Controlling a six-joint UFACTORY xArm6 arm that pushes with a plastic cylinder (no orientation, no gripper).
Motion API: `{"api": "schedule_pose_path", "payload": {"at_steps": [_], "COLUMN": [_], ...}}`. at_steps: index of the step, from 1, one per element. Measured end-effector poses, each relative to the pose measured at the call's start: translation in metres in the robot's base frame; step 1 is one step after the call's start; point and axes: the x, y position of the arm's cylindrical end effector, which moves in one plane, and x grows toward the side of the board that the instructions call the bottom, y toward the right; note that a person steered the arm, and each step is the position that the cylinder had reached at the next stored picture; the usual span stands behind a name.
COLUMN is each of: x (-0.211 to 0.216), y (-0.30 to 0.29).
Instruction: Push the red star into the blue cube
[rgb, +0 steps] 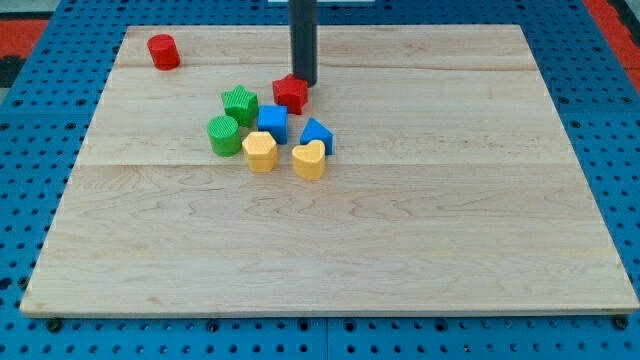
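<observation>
While no writing shows anywhere, my tip (304, 82) sits at the red star's (290, 94) upper right, seemingly touching. Red star is upper centre-left on the board (420, 230), just above the blue cube (272, 122). No gripper fitted, only the rod.

The tabletop (400, 230) is pale wood with visible grain, smooth and faintly satin, made of joined planks. Under it lies blue perforated board (620, 150), matt. The red star (290, 94), blue cube (272, 123) and green star (239, 104) look like matt blocks. The rod to my tip (304, 82) is dark and dull.
</observation>
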Motion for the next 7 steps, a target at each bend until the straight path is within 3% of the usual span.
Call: {"api": "schedule_pose_path", "payload": {"at_steps": [2, 4, 6, 7], "x": [0.007, 0.06, 0.025, -0.01], "y": [-0.059, -0.06, -0.083, -0.066]}}
